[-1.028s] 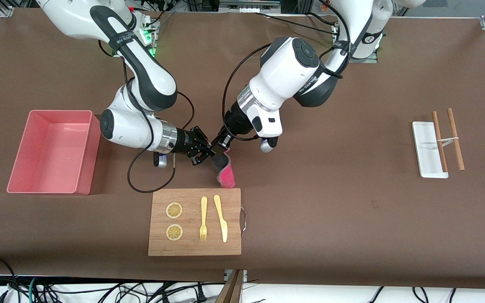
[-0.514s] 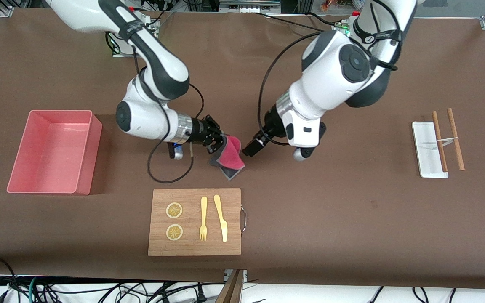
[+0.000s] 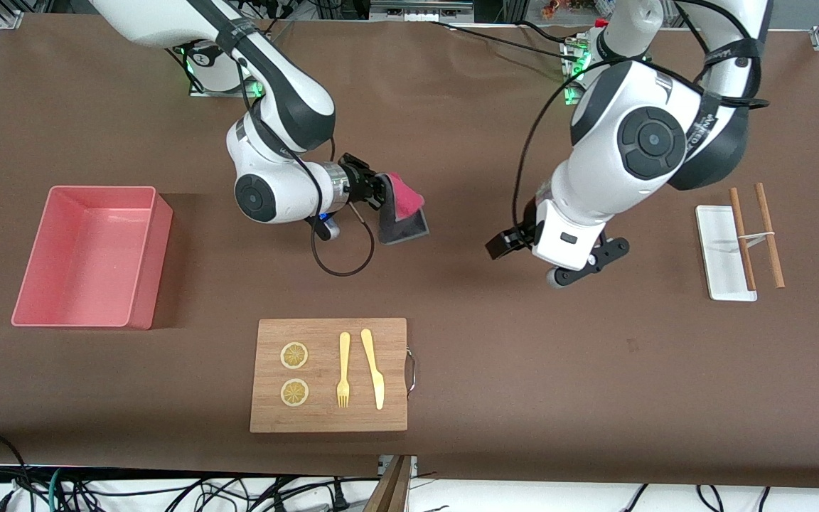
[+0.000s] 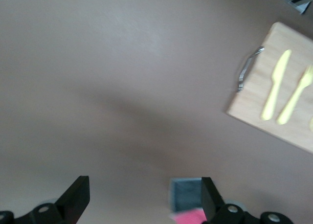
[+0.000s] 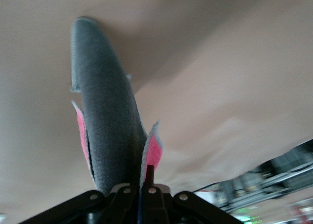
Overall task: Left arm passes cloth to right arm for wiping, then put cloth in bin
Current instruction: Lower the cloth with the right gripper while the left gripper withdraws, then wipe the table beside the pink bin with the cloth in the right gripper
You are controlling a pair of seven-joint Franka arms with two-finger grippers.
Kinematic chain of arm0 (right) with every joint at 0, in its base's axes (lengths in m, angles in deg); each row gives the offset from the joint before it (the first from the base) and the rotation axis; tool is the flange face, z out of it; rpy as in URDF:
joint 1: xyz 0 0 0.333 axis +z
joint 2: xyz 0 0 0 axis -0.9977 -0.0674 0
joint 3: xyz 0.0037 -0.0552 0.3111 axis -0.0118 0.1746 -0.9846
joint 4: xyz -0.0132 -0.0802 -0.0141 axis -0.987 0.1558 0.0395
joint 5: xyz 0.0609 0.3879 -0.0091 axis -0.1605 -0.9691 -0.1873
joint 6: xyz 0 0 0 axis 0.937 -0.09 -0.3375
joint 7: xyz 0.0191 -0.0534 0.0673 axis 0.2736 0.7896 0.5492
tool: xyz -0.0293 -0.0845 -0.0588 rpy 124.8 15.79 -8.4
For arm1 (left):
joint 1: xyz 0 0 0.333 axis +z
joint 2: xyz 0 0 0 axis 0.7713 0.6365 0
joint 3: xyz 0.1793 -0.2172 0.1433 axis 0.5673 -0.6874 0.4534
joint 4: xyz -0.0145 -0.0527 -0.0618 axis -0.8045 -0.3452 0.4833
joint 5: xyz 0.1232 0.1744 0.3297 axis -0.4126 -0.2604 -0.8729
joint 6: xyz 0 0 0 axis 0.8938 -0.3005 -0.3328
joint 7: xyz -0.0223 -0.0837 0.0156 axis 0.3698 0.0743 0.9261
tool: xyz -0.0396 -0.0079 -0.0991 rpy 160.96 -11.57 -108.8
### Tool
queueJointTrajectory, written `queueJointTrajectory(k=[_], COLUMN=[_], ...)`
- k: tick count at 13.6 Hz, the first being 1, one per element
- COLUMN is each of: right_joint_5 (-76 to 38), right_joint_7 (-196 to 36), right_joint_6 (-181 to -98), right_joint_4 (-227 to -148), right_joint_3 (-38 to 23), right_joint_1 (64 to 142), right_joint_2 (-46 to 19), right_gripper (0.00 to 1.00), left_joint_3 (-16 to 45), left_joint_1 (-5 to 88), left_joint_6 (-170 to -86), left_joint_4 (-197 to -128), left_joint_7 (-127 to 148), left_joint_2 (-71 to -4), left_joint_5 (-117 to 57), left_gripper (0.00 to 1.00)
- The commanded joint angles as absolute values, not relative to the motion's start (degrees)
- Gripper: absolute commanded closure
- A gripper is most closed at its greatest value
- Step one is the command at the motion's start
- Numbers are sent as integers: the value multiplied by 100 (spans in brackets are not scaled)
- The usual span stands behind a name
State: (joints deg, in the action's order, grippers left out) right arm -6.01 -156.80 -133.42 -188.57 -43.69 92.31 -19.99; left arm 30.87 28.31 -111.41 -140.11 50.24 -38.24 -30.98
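Handover done. Right gripper (image 3: 379,196) clamped the cloth (image 3: 401,212) in the air over bare table (image 3: 523,370). Left gripper (image 4: 142,197) hung apart, jaws wide, empty. Next, probably: lower cloth, wipe, then bin (image 3: 89,256).

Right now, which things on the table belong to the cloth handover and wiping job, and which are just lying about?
Part of the job:
- cloth, held by the right gripper
- left gripper, open, holding nothing
- bin, at the right arm's end

Lying about:
- cutting board with lemon slices, fork, knife
- white tray
- wooden sticks
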Motion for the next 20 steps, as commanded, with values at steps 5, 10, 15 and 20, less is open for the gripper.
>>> queueJointTrajectory(k=[5, 10, 15, 20], right_joint_5=[670, 1418, 2164, 2606], right_joint_7=[-13908, -12301, -10954, -11188], right_joint_6=[-12819, -12415, -12318, -12423], right_joint_4=[-18983, -18948, -18895, -18693], right_joint_3=[-3397, -2439, -1822, -1909], right_joint_1=[9071, 9036, 9018, 9053], right_joint_2=[-2033, -1998, -1945, -1997], right_gripper=[100, 100, 100, 100], left_joint_3=[3055, 3037, 3099, 3046], left_joint_1=[3622, 4080, 4167, 4588], left_joint_6=[-10718, -10281, -9751, -9610], left_joint_4=[-14072, -14064, -14055, -14843], left_joint_7=[2199, 923, 273, -598], left_joint_2=[-3975, -4080, -4834, -5757], left_joint_5=[-3864, -3882, -4101, -4330], left_gripper=[0, 0, 0, 0])
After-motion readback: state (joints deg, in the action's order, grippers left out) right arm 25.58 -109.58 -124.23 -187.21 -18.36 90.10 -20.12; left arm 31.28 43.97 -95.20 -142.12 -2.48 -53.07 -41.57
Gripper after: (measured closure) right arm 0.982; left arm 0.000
